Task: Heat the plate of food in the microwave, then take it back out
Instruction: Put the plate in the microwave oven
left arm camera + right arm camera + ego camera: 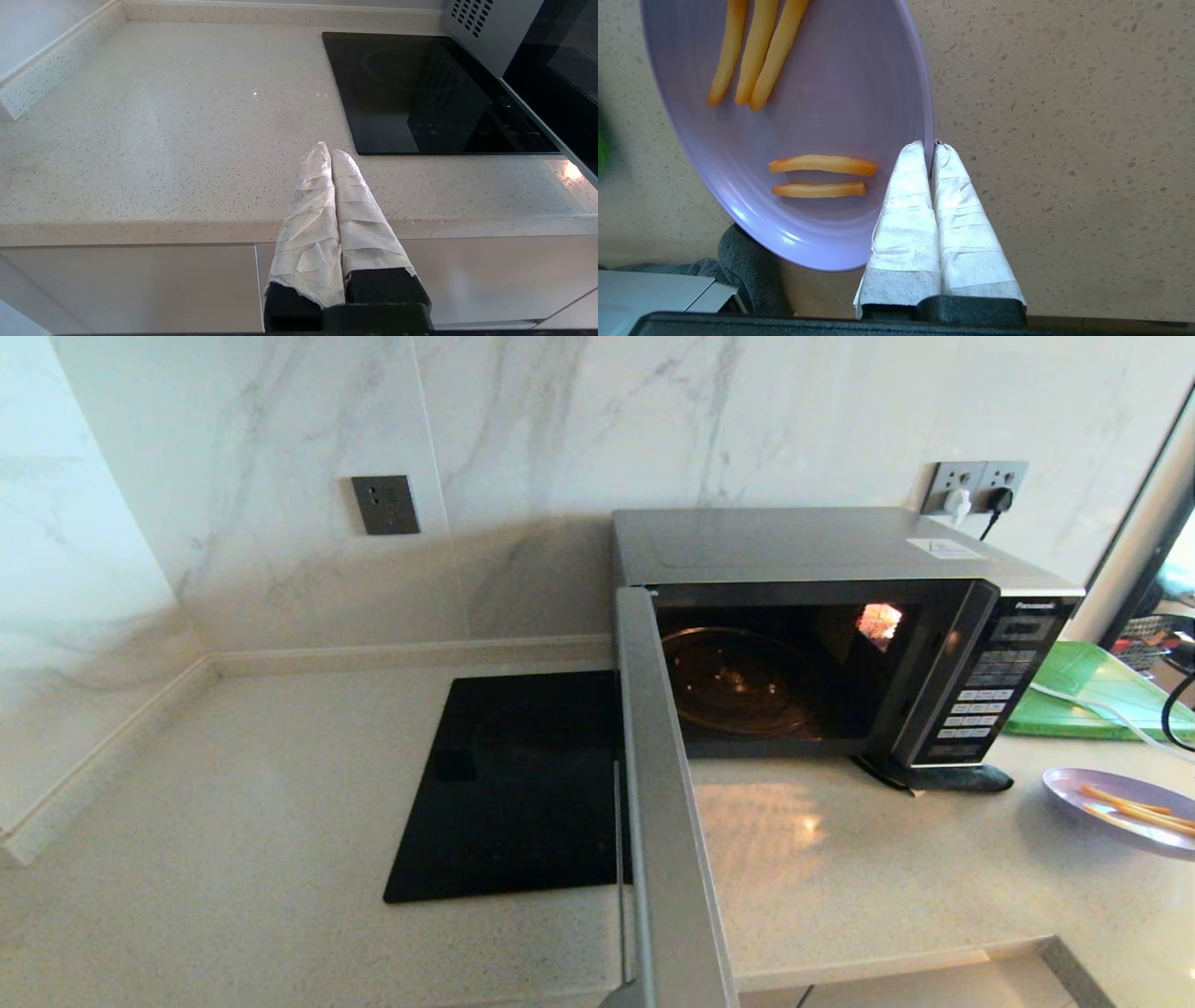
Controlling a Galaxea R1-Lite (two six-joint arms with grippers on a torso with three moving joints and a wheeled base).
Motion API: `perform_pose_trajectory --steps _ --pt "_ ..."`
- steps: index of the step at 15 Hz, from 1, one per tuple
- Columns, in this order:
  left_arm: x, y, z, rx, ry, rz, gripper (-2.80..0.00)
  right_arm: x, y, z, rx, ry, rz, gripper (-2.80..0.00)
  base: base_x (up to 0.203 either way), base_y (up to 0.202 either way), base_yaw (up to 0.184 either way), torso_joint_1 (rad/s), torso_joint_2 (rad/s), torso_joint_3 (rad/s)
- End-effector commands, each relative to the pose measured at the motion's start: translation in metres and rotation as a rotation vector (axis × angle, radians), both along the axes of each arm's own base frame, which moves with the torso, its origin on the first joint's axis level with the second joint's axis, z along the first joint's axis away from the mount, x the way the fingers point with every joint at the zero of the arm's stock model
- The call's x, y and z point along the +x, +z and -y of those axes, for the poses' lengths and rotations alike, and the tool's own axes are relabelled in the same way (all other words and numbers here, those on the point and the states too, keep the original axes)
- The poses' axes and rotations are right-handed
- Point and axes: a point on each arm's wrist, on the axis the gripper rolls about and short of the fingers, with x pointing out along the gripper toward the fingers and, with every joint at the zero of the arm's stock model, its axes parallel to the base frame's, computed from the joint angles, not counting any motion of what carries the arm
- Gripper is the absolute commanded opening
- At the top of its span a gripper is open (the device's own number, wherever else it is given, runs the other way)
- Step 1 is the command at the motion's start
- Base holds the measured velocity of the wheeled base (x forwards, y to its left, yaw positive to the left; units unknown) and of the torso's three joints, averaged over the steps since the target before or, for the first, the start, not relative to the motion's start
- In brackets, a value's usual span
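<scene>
From the head we see the microwave (pixel 840 644) open, door swung out, and the plate (pixel 1125 805) near the counter's (pixel 280 821) right edge. The left gripper (pixel 331 151), closed and empty, idles off the front edge. The right gripper (pixel 931 145) pinches the plate's rim, probably thinly; a tilt could spill the sticks (pixel 822 164).

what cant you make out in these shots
- Plate of food: head view's right edge cuts it off.
- Right gripper, shut on the plate rim: out of the head view.
- Microwave panel labels: too small.
- Cooktop: open door hides its right edge in the head view.
</scene>
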Motion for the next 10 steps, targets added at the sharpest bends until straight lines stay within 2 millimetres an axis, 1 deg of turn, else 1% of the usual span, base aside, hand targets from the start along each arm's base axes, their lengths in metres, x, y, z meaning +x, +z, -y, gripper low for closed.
perform_pose_trajectory --steps 1,7,10 --pt "0.000 0.000 0.000 -0.001 0.002 -0.001 -2.80 -0.002 0.007 -0.002 -0.007 -0.008 0.013 -2.80 0.000 0.000 0.000 0.000 0.00 0.000" --pt "0.000 0.000 0.000 -0.001 0.002 -0.001 -2.80 -0.008 0.021 -0.005 -0.030 -0.008 0.044 -2.80 0.000 0.000 0.000 0.000 0.00 0.000" --pt "0.000 0.000 0.000 -0.001 0.002 0.001 -2.80 -0.017 0.030 -0.011 -0.036 -0.007 0.052 -2.80 0.000 0.000 0.000 0.000 0.00 0.000"
